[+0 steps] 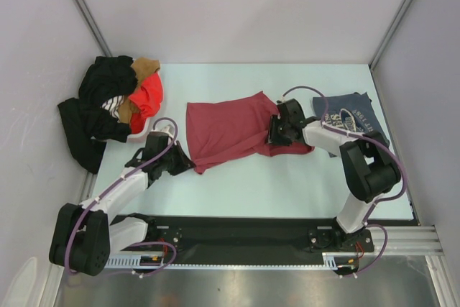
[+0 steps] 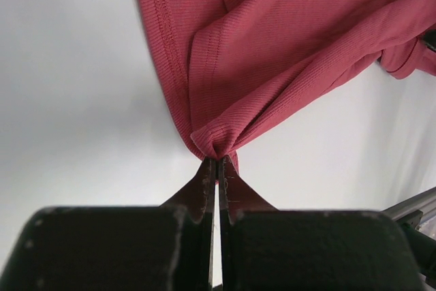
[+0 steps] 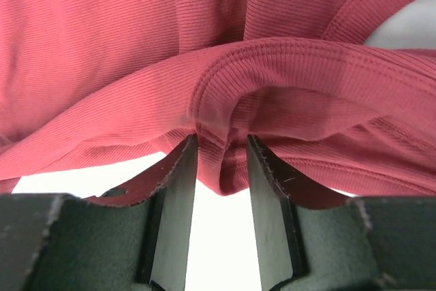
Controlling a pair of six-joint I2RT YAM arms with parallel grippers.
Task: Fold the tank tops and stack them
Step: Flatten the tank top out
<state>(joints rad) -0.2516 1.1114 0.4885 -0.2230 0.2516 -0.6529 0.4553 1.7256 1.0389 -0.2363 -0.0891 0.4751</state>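
Maroon top (image 1: 230, 131) lies spread mid-table. Left gripper (image 2: 216, 165) is clenched on its near-left hem corner. Right gripper (image 3: 221, 144) is at the strap end, jaws parted, with a cloth fold loose between them and not pinched. Judgement: close the right jaws on that fold before the left pulls, or the cloth drags. Blue top (image 1: 352, 116) lies flat at far right, apart. Clothes pile (image 1: 115, 106) sits far left, close to the left arm; snag risk.
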